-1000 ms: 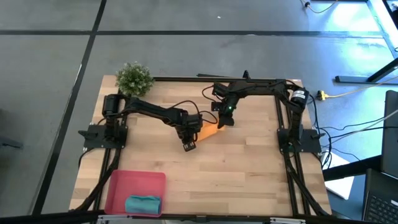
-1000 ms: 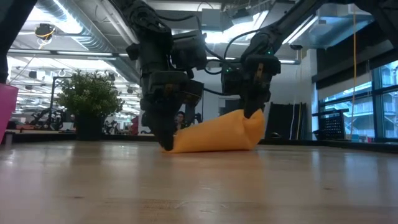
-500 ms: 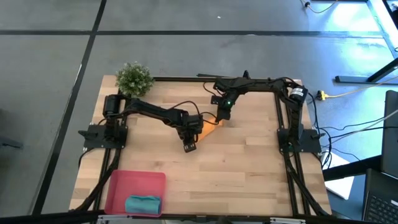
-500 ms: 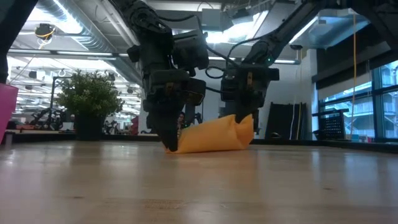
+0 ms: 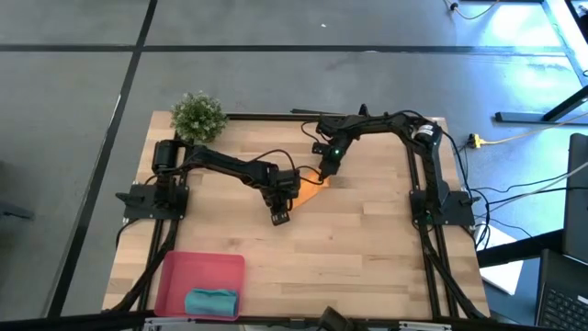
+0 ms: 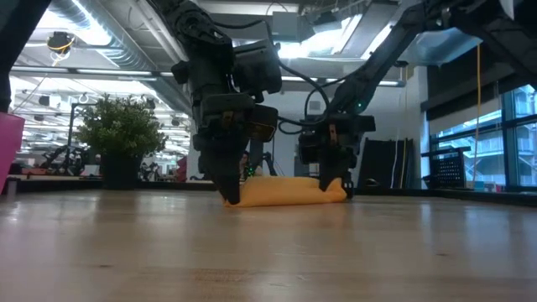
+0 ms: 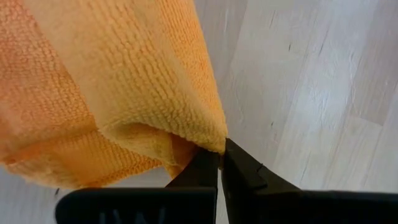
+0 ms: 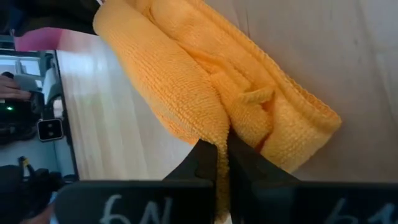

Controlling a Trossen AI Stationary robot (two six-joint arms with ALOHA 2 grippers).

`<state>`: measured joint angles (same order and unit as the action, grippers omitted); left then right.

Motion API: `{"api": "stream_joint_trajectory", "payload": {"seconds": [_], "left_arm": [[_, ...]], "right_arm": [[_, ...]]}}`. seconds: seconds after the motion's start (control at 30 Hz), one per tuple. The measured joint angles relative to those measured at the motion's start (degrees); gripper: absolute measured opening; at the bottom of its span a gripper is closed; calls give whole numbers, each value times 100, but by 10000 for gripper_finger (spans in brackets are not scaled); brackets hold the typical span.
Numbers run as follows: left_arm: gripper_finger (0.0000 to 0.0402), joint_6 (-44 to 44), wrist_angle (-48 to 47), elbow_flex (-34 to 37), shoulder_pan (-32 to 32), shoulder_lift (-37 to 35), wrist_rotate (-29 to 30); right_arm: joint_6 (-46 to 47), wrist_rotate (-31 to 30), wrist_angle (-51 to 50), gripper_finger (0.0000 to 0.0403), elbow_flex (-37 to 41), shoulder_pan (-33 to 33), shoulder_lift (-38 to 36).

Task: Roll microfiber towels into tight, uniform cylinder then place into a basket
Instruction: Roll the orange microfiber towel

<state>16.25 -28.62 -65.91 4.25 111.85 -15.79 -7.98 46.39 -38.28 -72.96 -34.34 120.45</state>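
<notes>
Both arms were matte black, built of slim jointed links on black bracket bases bolted to a black frame around the table [image 5: 367, 248]. Loose black cables looped along each arm. A small green light glowed near the right wrist. The left pincer [image 7: 219, 163] and right pincer [image 8: 221, 152] had dark, tapered fingers; pale scrawled markings showed on the right one's body.
</notes>
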Motion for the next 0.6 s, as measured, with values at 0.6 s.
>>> {"api": "stream_joint_trajectory", "payload": {"seconds": [0.6], "left_arm": [[0, -28, -945, -616, -11, -370, 215]], "right_arm": [[42, -124, -9, 12, -5, 4, 89]]}}
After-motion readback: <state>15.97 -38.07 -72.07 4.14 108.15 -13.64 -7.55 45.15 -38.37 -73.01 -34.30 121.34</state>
